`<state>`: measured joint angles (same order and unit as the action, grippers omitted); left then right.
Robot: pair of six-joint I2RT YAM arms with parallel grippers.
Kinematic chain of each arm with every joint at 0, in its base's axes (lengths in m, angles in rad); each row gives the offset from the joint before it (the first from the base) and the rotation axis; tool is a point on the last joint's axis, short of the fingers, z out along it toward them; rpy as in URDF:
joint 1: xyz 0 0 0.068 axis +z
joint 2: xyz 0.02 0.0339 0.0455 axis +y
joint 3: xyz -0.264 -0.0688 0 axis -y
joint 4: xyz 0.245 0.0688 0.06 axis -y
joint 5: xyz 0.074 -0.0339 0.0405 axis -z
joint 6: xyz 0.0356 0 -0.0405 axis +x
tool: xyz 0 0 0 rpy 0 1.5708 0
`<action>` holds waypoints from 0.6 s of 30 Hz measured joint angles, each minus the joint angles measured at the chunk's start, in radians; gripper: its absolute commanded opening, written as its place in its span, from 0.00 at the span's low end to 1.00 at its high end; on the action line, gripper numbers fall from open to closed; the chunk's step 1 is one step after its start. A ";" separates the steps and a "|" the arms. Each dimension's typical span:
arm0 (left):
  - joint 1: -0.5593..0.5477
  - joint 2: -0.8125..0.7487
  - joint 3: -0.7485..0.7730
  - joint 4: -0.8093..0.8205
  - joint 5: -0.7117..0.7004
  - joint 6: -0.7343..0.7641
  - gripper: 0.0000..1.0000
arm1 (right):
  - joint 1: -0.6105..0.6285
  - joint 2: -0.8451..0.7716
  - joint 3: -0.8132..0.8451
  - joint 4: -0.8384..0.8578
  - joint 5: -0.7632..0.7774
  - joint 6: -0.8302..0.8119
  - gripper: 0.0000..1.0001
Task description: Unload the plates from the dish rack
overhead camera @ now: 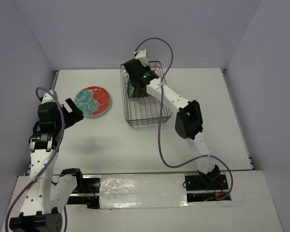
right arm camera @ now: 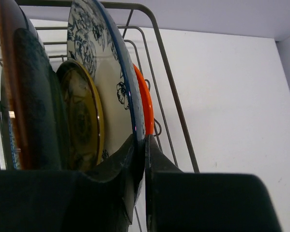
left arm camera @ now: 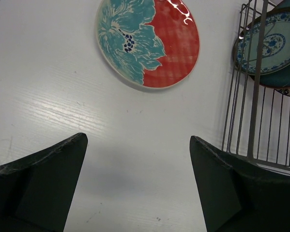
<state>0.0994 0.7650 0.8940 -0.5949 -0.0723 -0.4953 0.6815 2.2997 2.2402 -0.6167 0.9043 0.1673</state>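
Worktop: white, rectangular, faint wood grain.
Walls: plain pale lavender panels along the far, left and right edges.
Near edge: glossy white strip.
Light: even, with soft shadows.

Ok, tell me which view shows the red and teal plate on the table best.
The left wrist view: the red and teal plate lies flat, large and sharp, its flower pattern clear, only its top edge cropped. The top external view shows it whole but small, left of the dish rack. The right wrist view misses it.
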 measured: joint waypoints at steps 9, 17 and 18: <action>0.005 -0.001 0.000 0.002 0.037 0.003 1.00 | 0.035 0.005 0.018 -0.001 0.075 -0.056 0.00; 0.005 -0.001 -0.001 0.004 0.051 0.004 1.00 | 0.042 0.011 0.062 -0.024 0.125 -0.032 0.00; 0.005 -0.001 -0.001 0.004 0.051 0.004 1.00 | 0.042 0.011 0.073 -0.036 0.128 -0.018 0.00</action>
<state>0.1043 0.7639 0.8928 -0.5911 -0.0208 -0.4915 0.7231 2.3104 2.3131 -0.6529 1.0325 0.1493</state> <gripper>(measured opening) 0.995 0.140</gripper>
